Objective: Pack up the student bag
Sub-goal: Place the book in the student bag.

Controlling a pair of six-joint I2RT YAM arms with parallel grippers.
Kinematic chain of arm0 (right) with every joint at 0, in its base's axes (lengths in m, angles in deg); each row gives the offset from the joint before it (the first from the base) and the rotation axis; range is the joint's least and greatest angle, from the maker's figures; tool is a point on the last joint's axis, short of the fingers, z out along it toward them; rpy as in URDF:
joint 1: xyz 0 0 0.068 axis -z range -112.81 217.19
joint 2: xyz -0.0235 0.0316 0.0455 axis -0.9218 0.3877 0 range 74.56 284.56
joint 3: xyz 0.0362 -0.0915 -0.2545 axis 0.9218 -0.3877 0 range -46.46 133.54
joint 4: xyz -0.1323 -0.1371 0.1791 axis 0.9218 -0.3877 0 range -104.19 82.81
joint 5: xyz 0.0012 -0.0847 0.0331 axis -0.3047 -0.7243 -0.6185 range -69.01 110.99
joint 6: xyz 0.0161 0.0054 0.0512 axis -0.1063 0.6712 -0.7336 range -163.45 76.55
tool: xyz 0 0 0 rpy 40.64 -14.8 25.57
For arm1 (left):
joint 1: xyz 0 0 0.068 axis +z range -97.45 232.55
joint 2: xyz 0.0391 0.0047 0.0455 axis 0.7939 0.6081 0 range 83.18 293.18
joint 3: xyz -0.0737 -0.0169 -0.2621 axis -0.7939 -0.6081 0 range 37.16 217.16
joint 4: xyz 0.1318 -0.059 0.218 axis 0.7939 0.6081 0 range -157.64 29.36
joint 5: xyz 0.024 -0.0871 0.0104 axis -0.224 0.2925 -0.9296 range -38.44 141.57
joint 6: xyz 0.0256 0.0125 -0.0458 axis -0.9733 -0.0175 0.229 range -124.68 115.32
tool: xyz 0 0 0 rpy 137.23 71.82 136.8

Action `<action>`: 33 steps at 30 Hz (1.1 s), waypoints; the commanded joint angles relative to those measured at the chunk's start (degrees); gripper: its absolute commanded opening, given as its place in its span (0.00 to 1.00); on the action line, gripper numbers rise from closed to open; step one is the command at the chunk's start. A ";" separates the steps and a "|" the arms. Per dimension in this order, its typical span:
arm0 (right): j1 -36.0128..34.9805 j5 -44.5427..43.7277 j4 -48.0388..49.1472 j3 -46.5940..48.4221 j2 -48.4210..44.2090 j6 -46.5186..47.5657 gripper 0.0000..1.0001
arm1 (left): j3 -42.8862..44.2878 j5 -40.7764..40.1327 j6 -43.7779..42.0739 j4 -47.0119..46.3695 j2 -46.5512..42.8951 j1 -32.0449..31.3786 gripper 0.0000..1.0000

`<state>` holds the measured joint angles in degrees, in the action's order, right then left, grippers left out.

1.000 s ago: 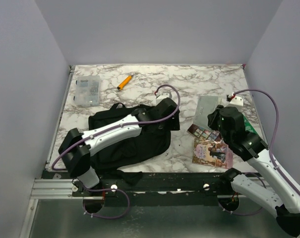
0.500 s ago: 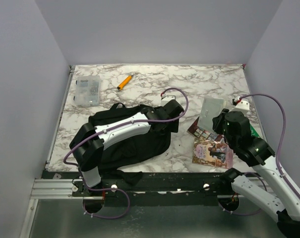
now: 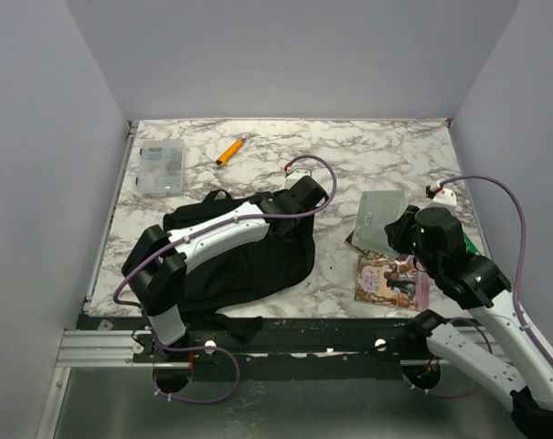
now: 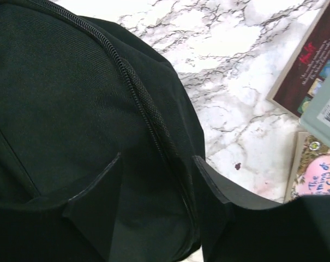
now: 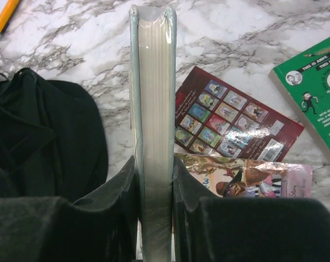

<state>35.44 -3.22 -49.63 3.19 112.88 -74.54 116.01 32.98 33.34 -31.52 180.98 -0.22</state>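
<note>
while clamped on a grey book (image 5: 154,109) edge-up over glossy paperbacks (image 5: 230,120), right fingers (image 5: 118,188); left fingers (image 4: 96,202) apart, straddling ribbed zipper (image 4: 143,98) of soft black student bag (image 4: 55,109) on marble bench (image 5: 235,33).

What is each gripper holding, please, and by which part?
The right gripper clamps a grey book across its covers; the left gripper, open over the backpack, holds nothing.
</note>
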 commanded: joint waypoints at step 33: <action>0.02 37.38 -4.25 12.67 -1.47 -6.70 0.01 | -12.20 10.33 -12.38 -7.45 -25.92 4.59 0.00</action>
<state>35.44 26.27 -60.03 12.72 112.49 -77.51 106.81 40.58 24.25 -34.71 160.91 4.21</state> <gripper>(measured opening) 0.247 0.014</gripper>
